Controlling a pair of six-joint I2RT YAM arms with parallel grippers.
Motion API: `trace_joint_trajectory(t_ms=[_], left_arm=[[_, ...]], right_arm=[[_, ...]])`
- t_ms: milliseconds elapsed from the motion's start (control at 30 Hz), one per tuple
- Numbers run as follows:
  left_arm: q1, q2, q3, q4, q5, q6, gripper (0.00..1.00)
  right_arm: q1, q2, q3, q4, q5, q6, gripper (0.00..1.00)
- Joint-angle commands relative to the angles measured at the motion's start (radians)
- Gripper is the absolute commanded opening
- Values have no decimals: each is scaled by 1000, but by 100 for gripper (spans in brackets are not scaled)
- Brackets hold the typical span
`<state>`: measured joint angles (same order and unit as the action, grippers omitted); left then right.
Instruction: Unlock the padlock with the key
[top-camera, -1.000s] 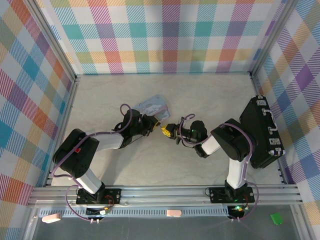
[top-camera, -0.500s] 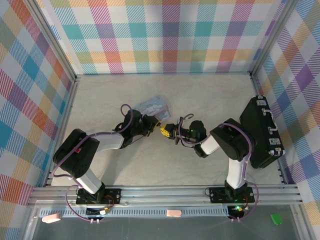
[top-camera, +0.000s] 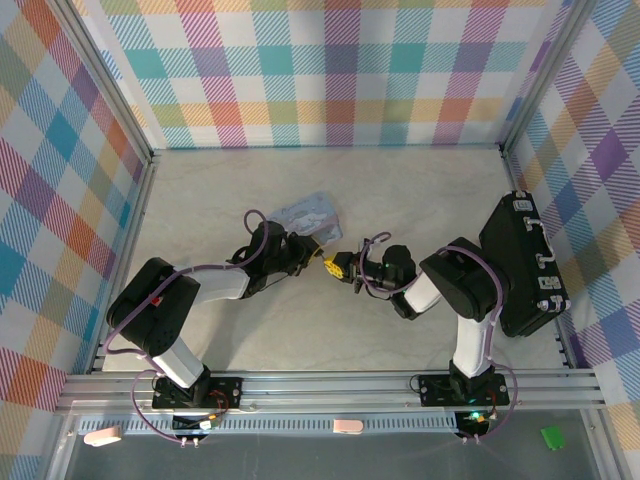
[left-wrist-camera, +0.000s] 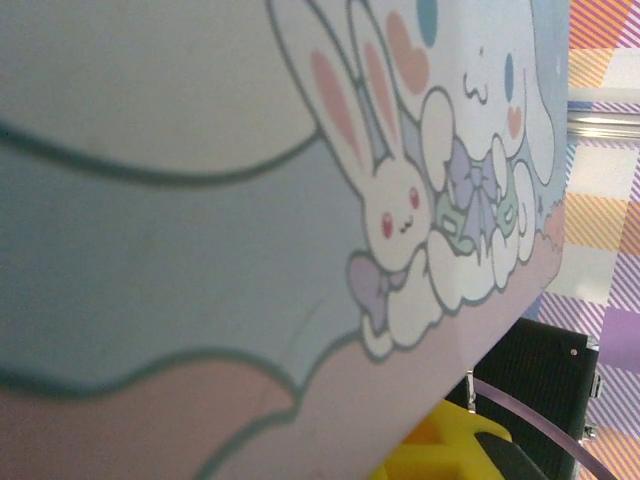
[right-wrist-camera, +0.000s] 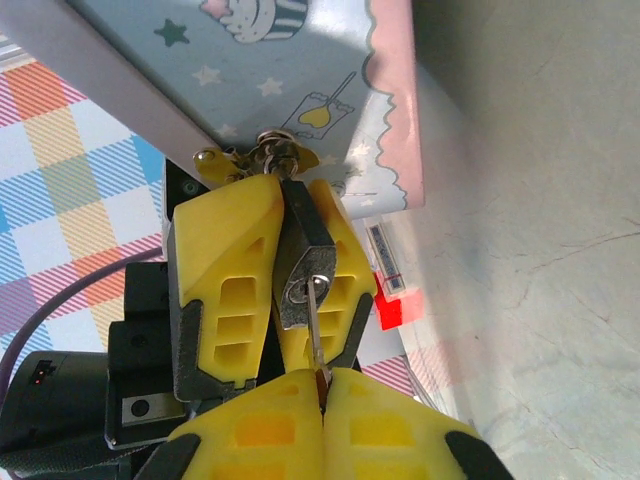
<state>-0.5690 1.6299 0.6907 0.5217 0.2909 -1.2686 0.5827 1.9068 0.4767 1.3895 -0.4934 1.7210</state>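
Key (right-wrist-camera: 314, 325) (pinched in right gripper (right-wrist-camera: 322, 378)) points tip-first, lengthwise, at padlock (right-wrist-camera: 300, 262) clamped in left gripper (right-wrist-camera: 287, 200).

left fingers (right-wrist-camera: 205, 240) clamped | right fingers (right-wrist-camera: 390, 415) pinched | left arm (top-camera: 215, 285), right arm (top-camera: 450, 285) stretched inward (tips meeting)

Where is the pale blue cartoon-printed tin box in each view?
Top external: pale blue cartoon-printed tin box, just above-left of centre.
Left wrist: box, close up, left and centre.
Right wrist: box along the top, above the small dark padlock.
Shared landmark: yellow plastic fingers.
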Motion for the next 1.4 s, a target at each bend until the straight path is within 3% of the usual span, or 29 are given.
trace_joint_trajectory(t_ms=[0,533,933,1367], left_arm=[[-45,-25,10,26,130,-2,0],[-90,-11,21,12,126,12,0],[-129,17,33,66,95,-10,0],[-162,18,31,115,68,-41,0]], right_arm=[[-24,15,-1,-23,96,2,0],[-38,34,16,-9,109,28,0],[-7,-5,39,-98,92,8,0],[1,48,28,-46,124,36,0]])
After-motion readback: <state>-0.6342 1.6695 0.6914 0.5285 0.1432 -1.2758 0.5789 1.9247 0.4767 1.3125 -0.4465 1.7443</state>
